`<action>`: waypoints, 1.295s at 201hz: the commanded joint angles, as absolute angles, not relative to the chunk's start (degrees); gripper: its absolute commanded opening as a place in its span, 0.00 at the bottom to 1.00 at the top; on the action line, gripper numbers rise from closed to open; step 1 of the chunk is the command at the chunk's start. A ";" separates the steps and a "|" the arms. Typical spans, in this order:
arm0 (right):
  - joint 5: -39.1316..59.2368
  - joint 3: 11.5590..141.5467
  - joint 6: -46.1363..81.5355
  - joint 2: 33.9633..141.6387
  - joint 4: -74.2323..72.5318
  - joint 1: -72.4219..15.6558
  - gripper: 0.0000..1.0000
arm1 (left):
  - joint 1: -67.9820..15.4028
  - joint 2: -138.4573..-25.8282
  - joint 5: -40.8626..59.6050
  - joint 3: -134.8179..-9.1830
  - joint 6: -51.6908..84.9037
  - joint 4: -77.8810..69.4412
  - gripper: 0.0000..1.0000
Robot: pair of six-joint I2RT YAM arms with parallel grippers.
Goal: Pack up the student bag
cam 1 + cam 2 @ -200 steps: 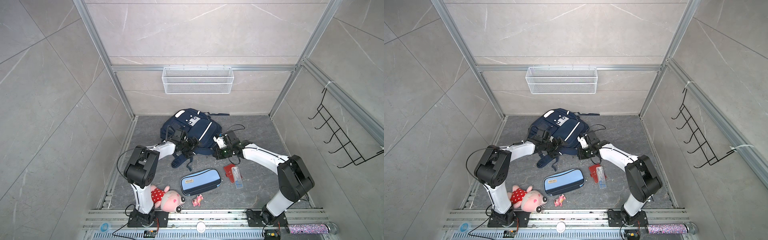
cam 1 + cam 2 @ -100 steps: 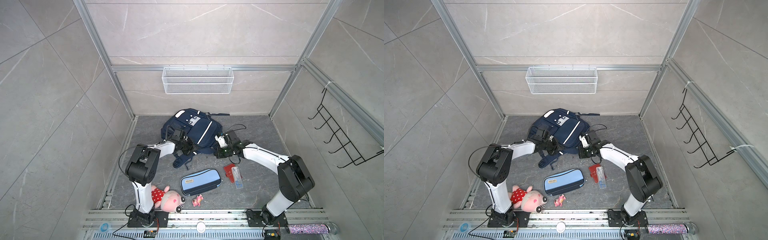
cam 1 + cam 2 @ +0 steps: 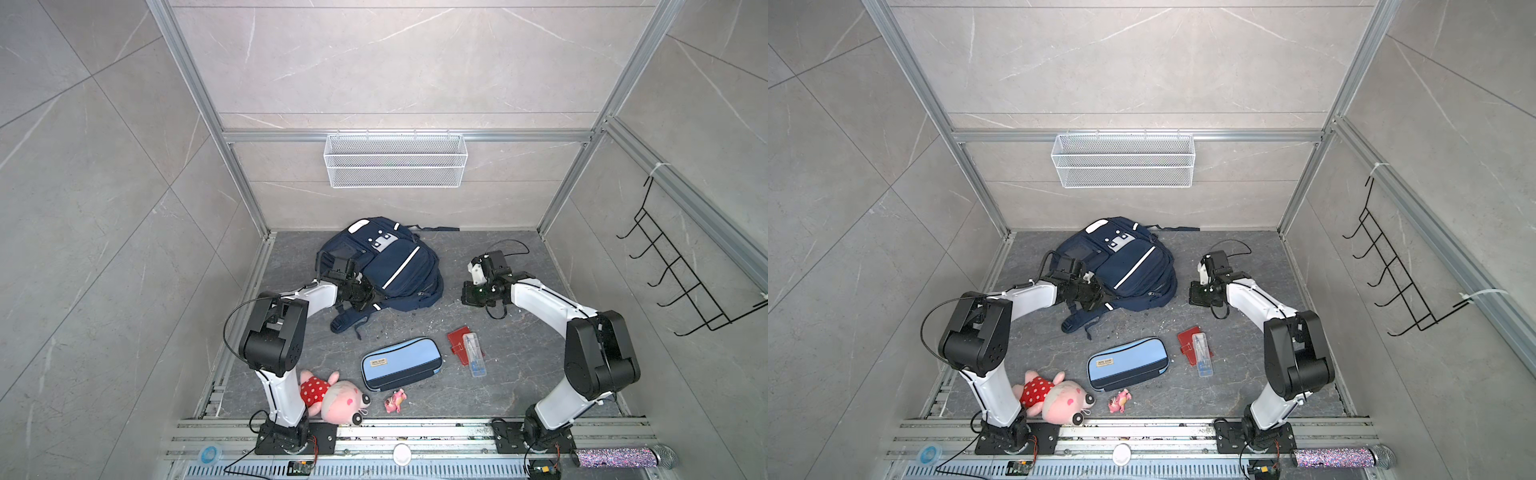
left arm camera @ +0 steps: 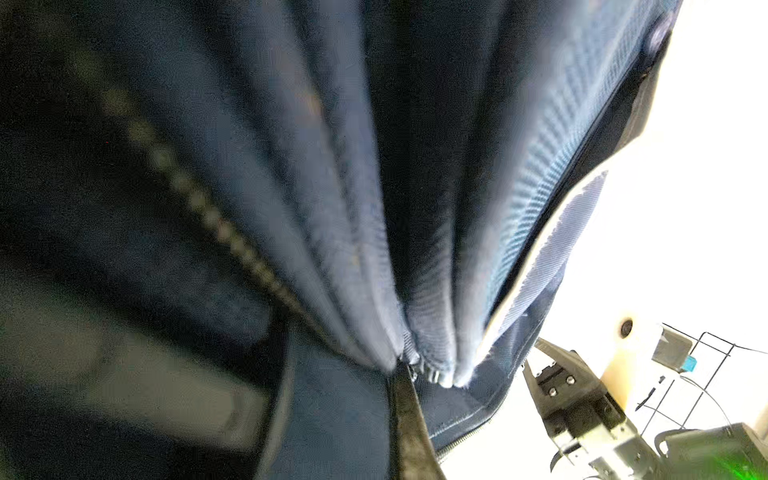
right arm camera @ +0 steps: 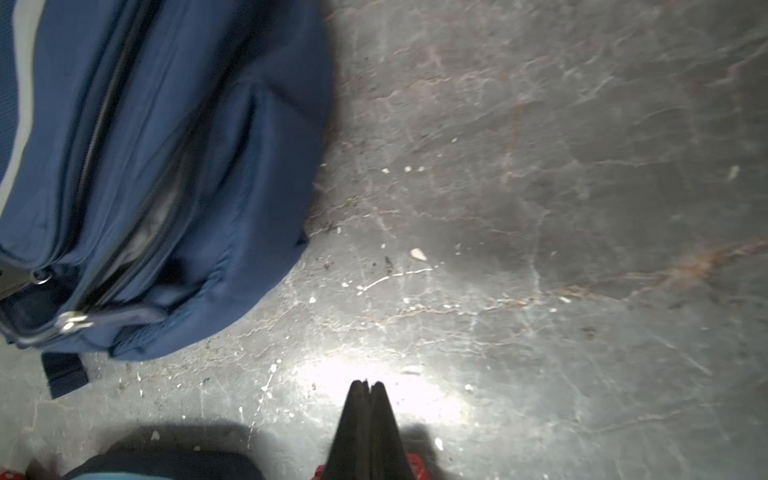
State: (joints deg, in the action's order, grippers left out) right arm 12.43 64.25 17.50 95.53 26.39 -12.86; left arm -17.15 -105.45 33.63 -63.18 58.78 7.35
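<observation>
Our left pincer (image 3: pixel 371 300) is clamped, it seems, on a fold of the bag (image 3: pixel 399 266) beside a zip (image 4: pixel 216 224); our right pincer (image 5: pixel 365 384) is closed on nothing over bare floor (image 5: pixel 540 208). If we tug, the thin cloth may slip free or drag the whole bag. It lies slumped, navy and white-striped, towards the back wall (image 3: pixel 395 208).
</observation>
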 commanded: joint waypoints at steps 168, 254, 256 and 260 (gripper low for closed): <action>35.31 82.00 -7.92 105.85 33.56 -21.76 0.73 | -11.32 -104.61 34.89 -69.17 46.39 15.93 0.00; 33.23 82.99 -6.55 110.83 31.57 -25.21 0.70 | -11.32 -104.38 35.00 -68.66 47.29 15.48 0.00; 33.11 83.26 -6.56 111.03 31.67 -25.22 0.70 | -11.38 -104.34 35.03 -68.58 47.33 15.36 0.00; 32.93 83.90 -6.63 111.51 31.93 -25.32 0.70 | -11.38 -104.27 34.99 -68.43 47.45 15.18 0.00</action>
